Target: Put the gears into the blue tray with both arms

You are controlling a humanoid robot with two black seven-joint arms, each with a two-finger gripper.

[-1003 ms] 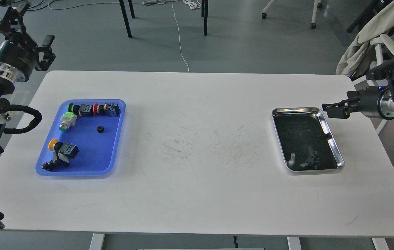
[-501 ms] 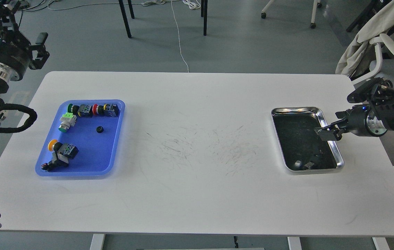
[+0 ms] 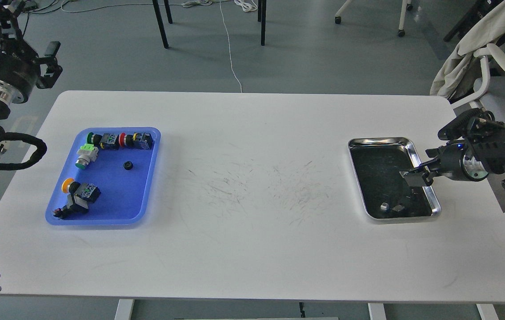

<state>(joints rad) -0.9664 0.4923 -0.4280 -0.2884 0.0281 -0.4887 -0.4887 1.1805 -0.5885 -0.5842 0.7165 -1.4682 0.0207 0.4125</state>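
The blue tray point(image 3: 143, 195) lies on the left of the white table. One small black gear point(image 3: 128, 166) rests in its middle, apart from the switches. My left gripper point(image 3: 20, 36) hangs off the table's far left corner, well above and behind the blue tray, its fingers spread with nothing between them. My right gripper point(image 3: 414, 178) reaches in from the right, low over the right rim of the steel tray point(image 3: 379, 141). Its dark fingers are too small to tell apart. Two small patches show at the steel tray's near end; I cannot tell what they are.
Several colourful-capped push-button switches point(image 3: 119, 140) line the blue tray's far edge, and more point(image 3: 79, 195) sit at its near left. Scuffed bare tabletop point(image 3: 252, 186) lies between the trays. A chair with cloth point(image 3: 470, 49) stands off the table's far right.
My right gripper has dropped and moved left, from beside the steel tray's far right corner to low over its right rim. My left gripper drew back slightly up and left.
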